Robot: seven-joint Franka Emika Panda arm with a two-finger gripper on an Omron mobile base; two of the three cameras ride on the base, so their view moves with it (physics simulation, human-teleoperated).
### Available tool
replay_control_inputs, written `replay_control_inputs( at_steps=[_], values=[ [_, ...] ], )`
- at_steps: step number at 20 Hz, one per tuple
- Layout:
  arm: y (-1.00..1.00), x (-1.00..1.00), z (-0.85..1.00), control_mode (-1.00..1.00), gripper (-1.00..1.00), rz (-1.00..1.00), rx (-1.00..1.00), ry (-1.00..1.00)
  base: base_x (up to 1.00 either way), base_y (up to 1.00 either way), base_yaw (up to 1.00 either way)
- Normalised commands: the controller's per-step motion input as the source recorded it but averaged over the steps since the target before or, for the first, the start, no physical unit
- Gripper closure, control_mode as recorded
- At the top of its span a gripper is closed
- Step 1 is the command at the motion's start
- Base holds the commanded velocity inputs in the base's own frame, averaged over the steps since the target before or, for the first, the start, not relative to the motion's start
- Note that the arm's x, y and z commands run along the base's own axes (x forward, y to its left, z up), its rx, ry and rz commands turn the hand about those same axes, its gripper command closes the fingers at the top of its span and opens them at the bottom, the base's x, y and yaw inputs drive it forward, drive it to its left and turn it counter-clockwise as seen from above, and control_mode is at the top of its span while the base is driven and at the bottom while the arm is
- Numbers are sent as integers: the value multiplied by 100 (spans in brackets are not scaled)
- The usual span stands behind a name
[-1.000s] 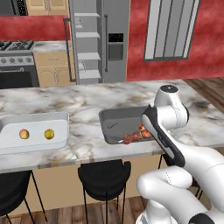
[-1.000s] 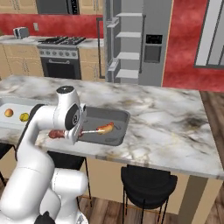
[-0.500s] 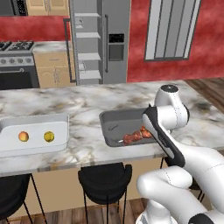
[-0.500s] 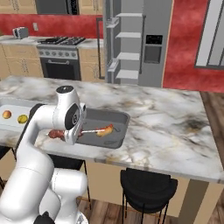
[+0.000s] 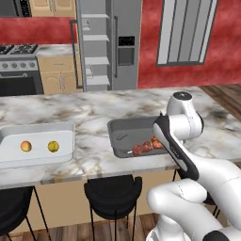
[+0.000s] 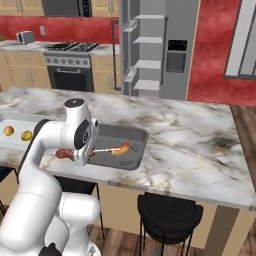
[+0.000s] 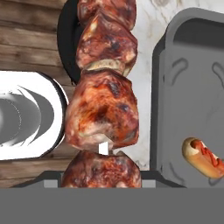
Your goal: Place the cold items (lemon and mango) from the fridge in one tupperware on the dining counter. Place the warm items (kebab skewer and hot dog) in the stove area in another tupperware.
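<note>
Marble dining counter (image 5: 94, 110) carries white tupperware (image 5: 37, 134) with mango (image 5: 26, 146) and lemon (image 5: 53, 147), and grey tupperware (image 6: 131, 153) with hot dog (image 6: 120, 148). Gripper (image 5: 157, 141) clenched on kebab skewer (image 5: 143, 147), hovering at grey tupperware's near rim.

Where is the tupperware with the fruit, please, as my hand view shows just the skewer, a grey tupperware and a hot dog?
Observer: The white tupperware sits on the same counter, to the left of the grey tupperware and apart from it.
Operator: Are both cold items in it?
Observer: Yes, the mango and the lemon lie side by side inside.
Operator: How does the skewer sit relative to the grey one?
Observer: The kebab skewer has its meat around the near rim, and in the right base view its bare tip points toward the hot dog.
</note>
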Motion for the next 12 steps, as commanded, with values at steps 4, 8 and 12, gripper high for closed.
replay_control_inputs(
  at_steps=[4, 8, 12],
  values=[
    [0, 36, 0, -100, 100, 0, 0, 2, 0, 0, 0],
    [0, 60, 12, -100, 100, -13, 8, 5, 0, 0, 0],
    [0, 52, 36, -100, 100, -17, 35, 0, 0, 0, 0]
  ],
)
